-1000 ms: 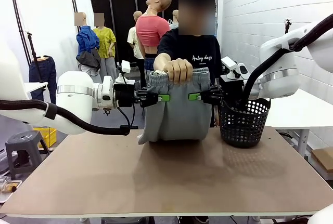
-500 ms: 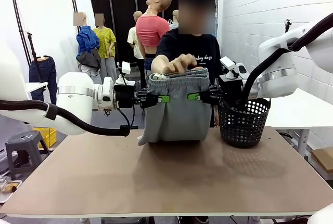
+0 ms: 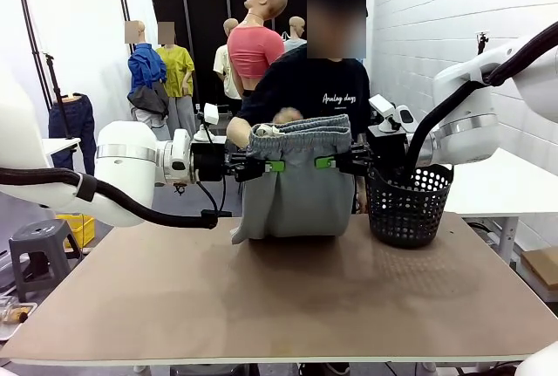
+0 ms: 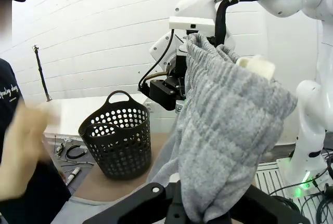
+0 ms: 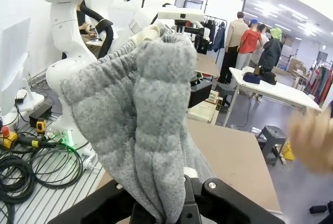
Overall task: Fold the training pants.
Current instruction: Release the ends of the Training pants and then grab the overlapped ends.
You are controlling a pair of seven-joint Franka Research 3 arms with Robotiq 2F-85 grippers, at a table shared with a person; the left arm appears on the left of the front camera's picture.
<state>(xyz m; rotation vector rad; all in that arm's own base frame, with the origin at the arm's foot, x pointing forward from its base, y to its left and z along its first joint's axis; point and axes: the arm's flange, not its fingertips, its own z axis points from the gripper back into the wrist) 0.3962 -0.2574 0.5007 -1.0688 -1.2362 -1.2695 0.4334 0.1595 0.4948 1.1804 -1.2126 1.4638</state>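
The brown worktop point(image 3: 279, 306) carries the lower edge of the grey training pants point(image 3: 296, 188), which hang stretched between the arms. The left pincer point(image 3: 274, 165) is clamped on one side of the waistband and the right pincer point(image 3: 326, 162) on the other. A black basket point(image 3: 408, 215) stands just beside the pants. A person's hand point(image 3: 238, 132) is behind the waistband.

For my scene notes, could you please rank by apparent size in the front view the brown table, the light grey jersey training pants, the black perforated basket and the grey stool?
1. Brown table
2. Light grey jersey training pants
3. Black perforated basket and grey stool look alike; the stool is partly hidden.
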